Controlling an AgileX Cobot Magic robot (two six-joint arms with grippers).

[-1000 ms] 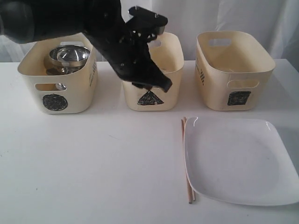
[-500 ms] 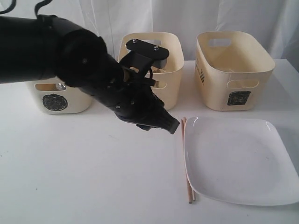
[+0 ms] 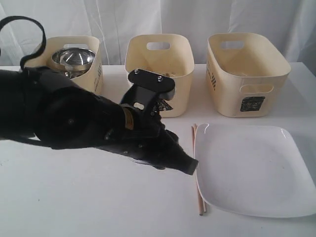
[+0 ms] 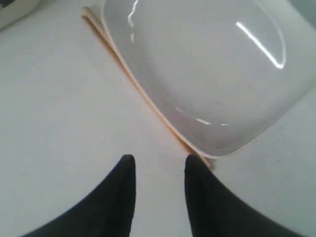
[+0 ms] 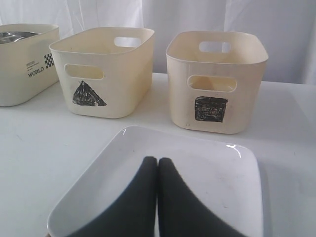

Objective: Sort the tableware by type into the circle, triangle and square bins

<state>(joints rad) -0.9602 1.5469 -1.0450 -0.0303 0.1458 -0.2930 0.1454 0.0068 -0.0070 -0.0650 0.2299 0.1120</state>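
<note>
Seemingly I'm well along: steel bowl (image 3: 73, 57) sits in the circle bin (image 3: 97, 61), chopsticks (image 3: 199, 197) and plate (image 3: 252, 168) await sorting, left gripper (image 4: 157, 160) parted and empty, right gripper (image 5: 157, 160) closed.

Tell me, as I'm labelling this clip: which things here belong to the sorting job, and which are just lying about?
Job: chopsticks, white square plate, steel bowl in the circle bin, triangle bin, square bin, left pincer open by the chopsticks.
Not the job: white table, curtain behind.
</note>
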